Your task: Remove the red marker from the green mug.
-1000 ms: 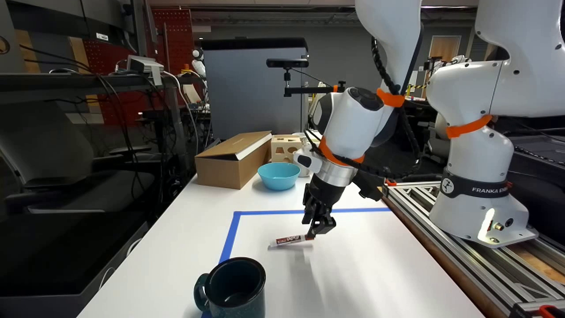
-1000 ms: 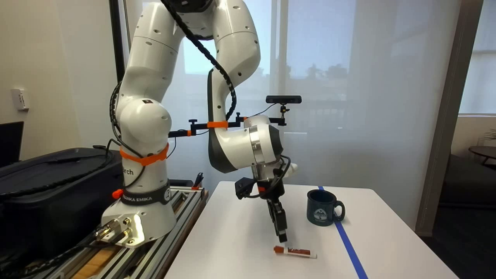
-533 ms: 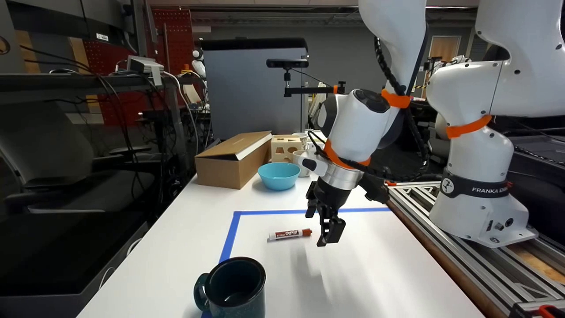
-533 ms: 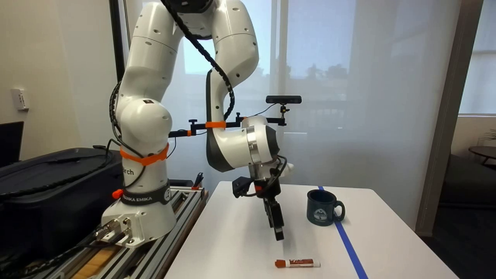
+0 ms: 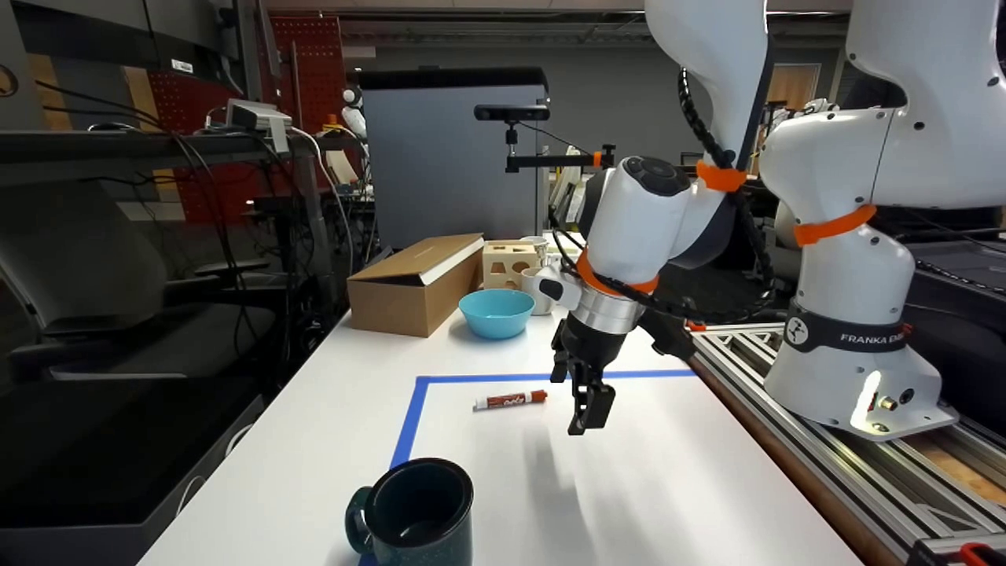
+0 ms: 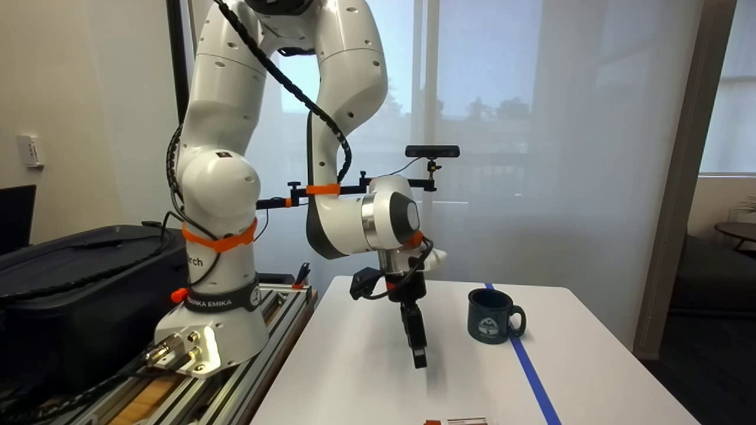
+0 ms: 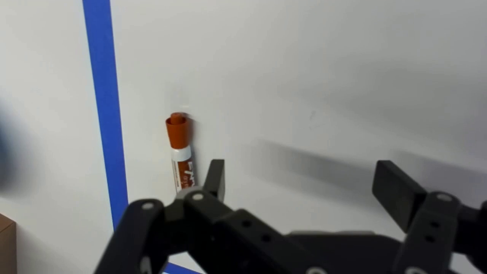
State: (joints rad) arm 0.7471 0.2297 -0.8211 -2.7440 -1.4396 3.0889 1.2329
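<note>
Behind your table (image 5: 314,440) stand a grey partition (image 5: 448,165) and, to its left in an exterior view, a red pegboard (image 5: 321,63). Your green mug (image 6: 489,319) stands upright on the table, its handle over the blue tape (image 5: 487,379); looking into its mouth, you see the dark inside and a faint pale glint near the bottom. Your red marker (image 5: 511,400) is outside it, lying flat on the table within the corner the tape makes, well apart from the mug, its cap toward the robot base (image 6: 236,342). (You get only a cut-off strip of the marker at the bottom of an exterior view.) The fingers (image 7: 216,179) are spread wide above the table, near the marker but apart from it; in the wrist view one of them covers its tail end. Farther along the table you have a light blue bowl (image 5: 497,318), its inside showing only as a strip of wall below the rim; just behind it a pale cup (image 5: 542,295), partly hidden, whose contents you cannot make out; a wooden box (image 5: 508,259) with shaped holes; and a cardboard box (image 5: 401,306) with its lid slightly raised, its inside hidden from you. Beside the robot base sits a large dark bin (image 6: 88,319) with its lid on, so you cannot tell what it holds.
</note>
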